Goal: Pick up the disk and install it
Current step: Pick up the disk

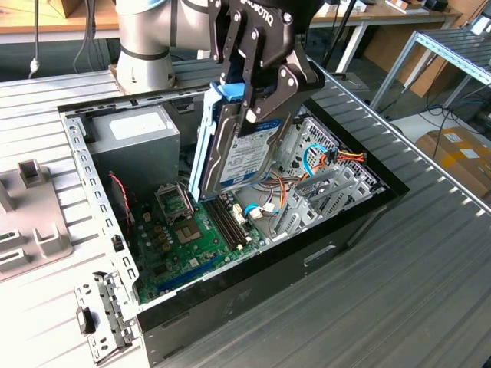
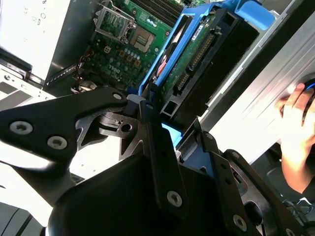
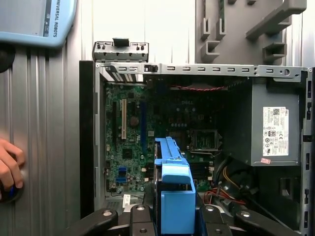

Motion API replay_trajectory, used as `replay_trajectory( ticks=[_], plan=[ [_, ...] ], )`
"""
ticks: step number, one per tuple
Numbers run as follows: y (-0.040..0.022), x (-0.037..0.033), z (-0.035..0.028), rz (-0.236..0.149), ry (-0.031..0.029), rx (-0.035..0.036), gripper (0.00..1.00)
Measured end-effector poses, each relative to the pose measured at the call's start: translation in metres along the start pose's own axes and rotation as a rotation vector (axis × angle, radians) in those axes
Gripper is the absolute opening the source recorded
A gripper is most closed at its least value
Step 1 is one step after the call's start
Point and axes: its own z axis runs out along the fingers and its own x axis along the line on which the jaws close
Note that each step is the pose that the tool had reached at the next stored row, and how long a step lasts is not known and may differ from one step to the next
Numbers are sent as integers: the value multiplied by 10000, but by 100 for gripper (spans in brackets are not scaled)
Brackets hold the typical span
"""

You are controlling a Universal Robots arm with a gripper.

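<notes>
**A:** Arm [image 1: 146,46] housing, exterior view?

**B:** Smooth silver-grey cylinder. Wide round joint with a dark seam ring around it. In the first wrist view, the joint cap [image 3: 34,19] is grey with a light-blue rim and dark print.

**A:** Gripper [image 1: 257,96]?

**B:** Matte black all over, with white lettering on the body. Flat, angular link bars [image 2: 88,110] are pinned at round pivots. Silver screw heads [image 2: 22,128] are set into the bars, two on the broadest one. No cables seen on it.
</notes>
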Motion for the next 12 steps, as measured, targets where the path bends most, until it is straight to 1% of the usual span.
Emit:
replay_trajectory(
  ticks=[12],
  plan=[
    [-83,28,4,0,0,0,37]
  ],
)
